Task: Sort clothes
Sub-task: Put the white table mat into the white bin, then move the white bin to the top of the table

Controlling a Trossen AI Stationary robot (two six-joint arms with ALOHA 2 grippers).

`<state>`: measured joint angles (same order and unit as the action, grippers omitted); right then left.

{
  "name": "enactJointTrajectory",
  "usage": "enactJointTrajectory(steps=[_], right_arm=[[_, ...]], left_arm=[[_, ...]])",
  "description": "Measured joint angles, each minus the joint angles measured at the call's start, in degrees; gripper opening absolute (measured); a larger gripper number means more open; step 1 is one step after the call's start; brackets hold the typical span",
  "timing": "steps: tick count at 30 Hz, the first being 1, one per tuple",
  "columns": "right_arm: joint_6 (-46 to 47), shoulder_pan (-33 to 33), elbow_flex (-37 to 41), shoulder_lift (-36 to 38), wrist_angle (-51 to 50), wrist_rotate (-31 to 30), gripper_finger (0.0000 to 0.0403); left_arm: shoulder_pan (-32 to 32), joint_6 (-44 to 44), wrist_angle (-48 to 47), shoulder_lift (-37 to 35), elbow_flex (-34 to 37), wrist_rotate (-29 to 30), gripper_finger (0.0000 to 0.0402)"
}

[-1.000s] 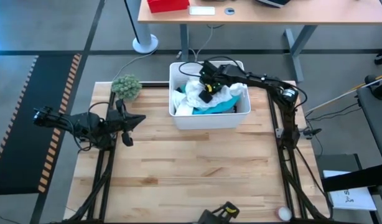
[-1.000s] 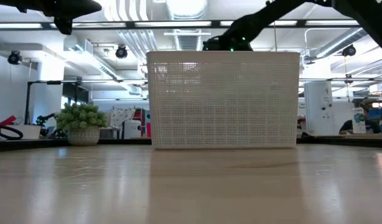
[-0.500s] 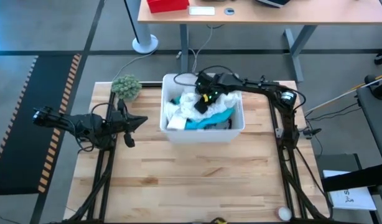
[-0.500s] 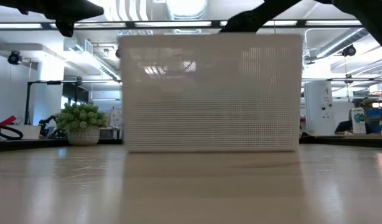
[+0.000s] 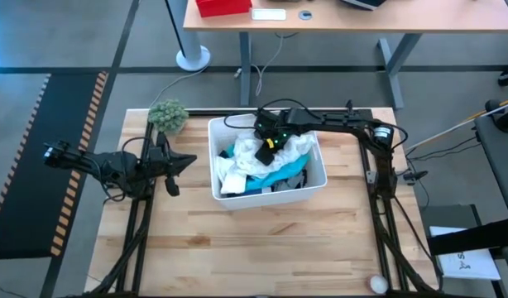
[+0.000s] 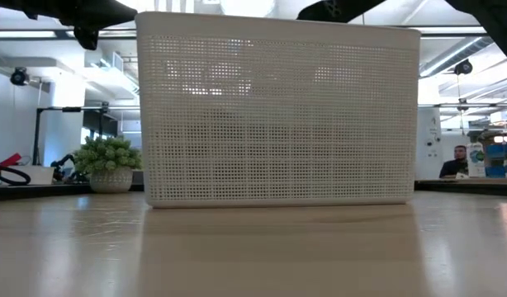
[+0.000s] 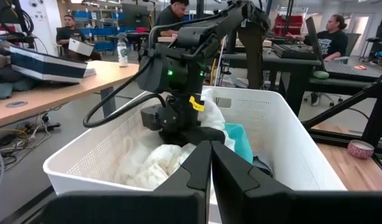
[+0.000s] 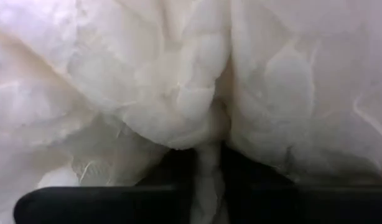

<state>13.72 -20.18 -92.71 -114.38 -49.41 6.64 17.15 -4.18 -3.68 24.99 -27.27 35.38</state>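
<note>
A white plastic bin (image 5: 262,197) stands mid-table and fills the low view (image 6: 278,115). In it lie a white garment (image 5: 237,170), a turquoise one (image 5: 272,174) and a grey one (image 5: 294,180). Some dark navy cloth shows low down, but no socks show. My right gripper (image 5: 269,147) reaches down into the bin and is shut on the white garment, which fills the right wrist view (image 8: 178,74). My left gripper (image 5: 175,161) is shut and empty, above the table just left of the bin. My right gripper pinches a bunched fold of the white garment (image 8: 206,163) between its two fingers. It comes from above, slanting in from the table's far right. The garment lies heaped on the other clothes in the bin. One layer or several, I cannot tell.
A fuzzy green ball plant (image 5: 168,114) stands at the table's far left corner, also in the low view (image 6: 111,161). A small white object (image 5: 376,283) lies near the front right edge. People sit at desks in the room beyond.
My right gripper has moved toward the table's near and left edges, staying shut in the clothes. The bin has slid with it along the table, nearer and to the left, and has turned slightly. It now looms larger in the low view.
</note>
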Motion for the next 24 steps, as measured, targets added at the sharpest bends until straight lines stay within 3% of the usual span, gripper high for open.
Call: enactJointTrajectory(steps=[11,24], right_arm=[[-0.72,0.29,-5.25,5.41,-3.65,-1.25,0.0074],[-0.27,1.6,-20.38,5.69,-17.73,-2.19,0.026]], left_arm=[[-0.01,0.15,0.0,0.04,0.0,-0.02,0.0],[-0.01,0.36,-0.02,0.04,0.0,-0.46,0.0]])
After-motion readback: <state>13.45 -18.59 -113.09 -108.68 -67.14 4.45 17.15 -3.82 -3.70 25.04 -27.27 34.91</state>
